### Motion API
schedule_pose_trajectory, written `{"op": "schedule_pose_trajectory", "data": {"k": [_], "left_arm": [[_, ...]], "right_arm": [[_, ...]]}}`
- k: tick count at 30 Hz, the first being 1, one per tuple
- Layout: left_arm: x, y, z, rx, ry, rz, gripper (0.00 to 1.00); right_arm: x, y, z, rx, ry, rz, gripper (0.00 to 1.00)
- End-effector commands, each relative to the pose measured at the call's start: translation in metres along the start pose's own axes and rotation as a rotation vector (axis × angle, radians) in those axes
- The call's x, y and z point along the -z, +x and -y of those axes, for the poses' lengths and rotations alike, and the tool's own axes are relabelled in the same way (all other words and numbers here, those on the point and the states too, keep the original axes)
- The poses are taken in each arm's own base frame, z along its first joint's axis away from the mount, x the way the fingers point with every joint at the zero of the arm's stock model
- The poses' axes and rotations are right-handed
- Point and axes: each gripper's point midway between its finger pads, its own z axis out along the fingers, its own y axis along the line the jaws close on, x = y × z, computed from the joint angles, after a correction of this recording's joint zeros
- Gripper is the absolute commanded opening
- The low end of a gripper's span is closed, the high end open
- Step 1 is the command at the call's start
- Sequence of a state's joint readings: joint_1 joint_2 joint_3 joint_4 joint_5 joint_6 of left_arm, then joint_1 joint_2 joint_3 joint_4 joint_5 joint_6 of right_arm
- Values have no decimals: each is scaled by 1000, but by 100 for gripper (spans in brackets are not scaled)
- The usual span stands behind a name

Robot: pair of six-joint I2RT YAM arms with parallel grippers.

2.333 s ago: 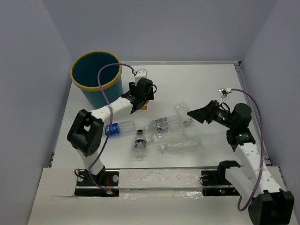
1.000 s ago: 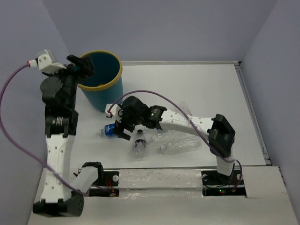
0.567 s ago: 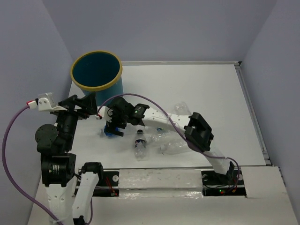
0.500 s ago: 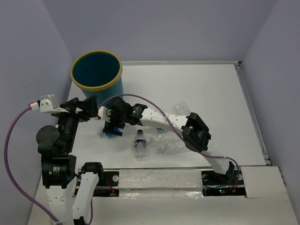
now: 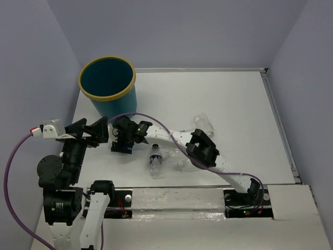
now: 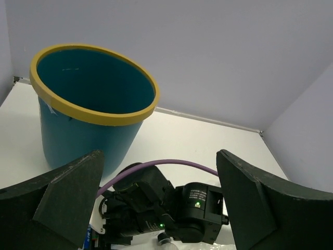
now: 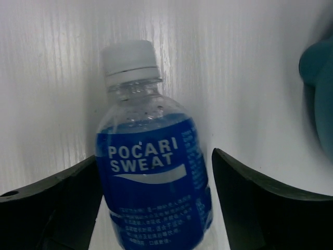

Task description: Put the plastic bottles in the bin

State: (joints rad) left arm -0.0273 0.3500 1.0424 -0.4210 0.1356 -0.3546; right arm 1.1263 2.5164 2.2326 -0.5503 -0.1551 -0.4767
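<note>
A plastic bottle with a blue label and white cap (image 7: pixel 151 177) lies on the white table, cap pointing away. My right gripper (image 7: pixel 155 156) straddles it, open: the left finger is against the label and a gap shows at the right finger. From above, my right gripper (image 5: pixel 121 145) sits over that bottle (image 5: pixel 119 149), in front of the bin's base. The teal bin (image 5: pixel 107 86) with a yellow rim stands at the back left. My left gripper (image 5: pixel 89 130) hangs open and empty near the bin (image 6: pixel 93 104). A dark-capped bottle (image 5: pixel 155 161) and clear bottles (image 5: pixel 204 124) lie farther right.
My right arm (image 5: pixel 171 138) stretches across the table over a crushed clear bottle (image 5: pixel 181 164). Its purple cable (image 6: pixel 156 165) arcs in front of my left gripper. Grey walls close in on the left, back and right.
My left arm has risen and moved to the left, still open. My right gripper has slid left over the blue-labelled bottle and its jaws have narrowed slightly.
</note>
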Motion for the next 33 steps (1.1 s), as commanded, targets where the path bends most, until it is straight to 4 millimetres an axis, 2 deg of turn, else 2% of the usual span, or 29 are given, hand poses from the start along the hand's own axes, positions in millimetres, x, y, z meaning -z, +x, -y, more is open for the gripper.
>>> {"op": "schedule_pose_trajectory", "data": {"k": [1, 3, 4, 6, 7, 9, 10, 11, 12, 13, 14, 15, 16, 17, 18, 20, 22, 23, 24, 25, 27, 28, 31, 32, 33], "left_arm": [[2, -5, 9, -17, 44, 8, 99], [5, -9, 12, -16, 58, 15, 99], [5, -11, 13, -16, 59, 18, 99], [7, -17, 16, -20, 60, 32, 99], [11, -26, 19, -25, 67, 51, 99], [12, -34, 22, -29, 69, 64, 99], [16, -43, 27, -33, 79, 84, 99], [20, -54, 32, -32, 92, 107, 99], [23, -59, 36, -29, 103, 119, 99], [27, -65, 41, -24, 117, 131, 99], [29, -69, 50, -11, 157, 132, 99], [35, -76, 60, -2, 198, 142, 99], [43, -89, 74, 6, 255, 172, 99], [50, -90, 92, 26, 344, 150, 99], [56, -94, 103, 32, 399, 152, 99], [73, -108, 124, 29, 499, 179, 99], [84, -117, 131, 32, 524, 205, 99], [85, -118, 130, 32, 522, 207, 99], [85, -118, 130, 35, 520, 210, 99], [81, -112, 127, 41, 513, 195, 99], [75, -104, 123, 53, 504, 173, 99], [66, -94, 119, 68, 492, 147, 99], [50, -73, 107, 83, 462, 98, 99], [46, -69, 104, 84, 450, 90, 99], [40, -60, 99, 90, 437, 69, 99]], "right_arm": [[3, -44, 9, 55, 69, 103, 79], [5, -56, 16, 48, 101, 145, 72], [6, -69, 14, 54, 112, 190, 61], [14, -85, 17, 52, 125, 247, 54], [27, -99, 20, 43, 139, 299, 51], [45, -122, 14, 38, 124, 372, 48], [79, -155, 19, 20, 148, 477, 47], [113, -178, 20, 1, 158, 574, 46], [101, -164, 13, -22, 131, 543, 45], [122, -182, 17, -24, 150, 624, 45], [155, -197, 17, -32, 164, 689, 45], [174, -207, 20, -43, 181, 734, 44], [194, -219, 22, -70, 193, 791, 43], [224, -234, 29, -86, 227, 845, 43], [232, -237, 31, -106, 240, 859, 43], [265, -257, 41, -150, 276, 935, 42], [297, -276, 57, -182, 331, 1023, 41], [308, -283, 61, -189, 347, 1058, 41], [313, -285, 73, -203, 375, 1083, 41], [339, -295, 87, -219, 403, 1173, 41], [358, -301, 103, -244, 432, 1268, 41], [373, -308, 112, -252, 445, 1370, 41], [398, -309, 144, -276, 487, 1508, 41], [371, -302, 158, -295, 489, 1496, 41], [407, -307, 170, -297, 499, 1605, 41]]}}
